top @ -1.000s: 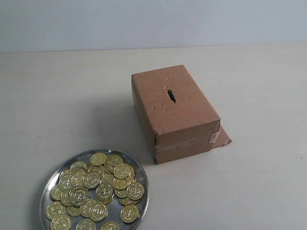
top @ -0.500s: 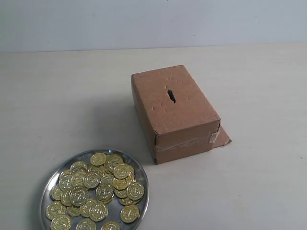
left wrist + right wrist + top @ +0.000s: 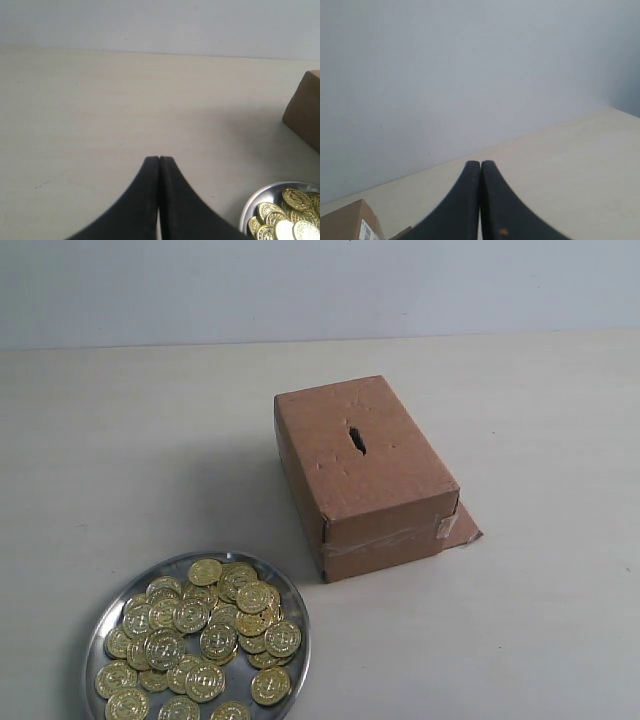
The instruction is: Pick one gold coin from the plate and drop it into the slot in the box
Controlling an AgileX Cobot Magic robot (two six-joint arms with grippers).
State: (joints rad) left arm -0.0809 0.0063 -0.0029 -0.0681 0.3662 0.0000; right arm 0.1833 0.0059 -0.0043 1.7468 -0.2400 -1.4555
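The left hand (image 3: pixel 159 159) and right hand (image 3: pixel 480 163) are each shut, empty. On the desk (image 3: pixel 120 440), overlapping gold coins (image 3: pixel 200 640) fill the round shiny silver metal plate (image 3: pixel 104 618), so several might be lifted at once. The narrow ragged dark slot (image 3: pixel 356 440) in the rectangular brown cardboard box (image 3: pixel 385 490) could be missed.

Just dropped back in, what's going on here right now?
Nothing is being handled yet. The left tool is shut and empty over the table, near the plate with its pile of gold coins. The right tool is shut and empty too, off to one side of the box. The slot on top of the box is unblocked. Neither arm shows in the exterior view.
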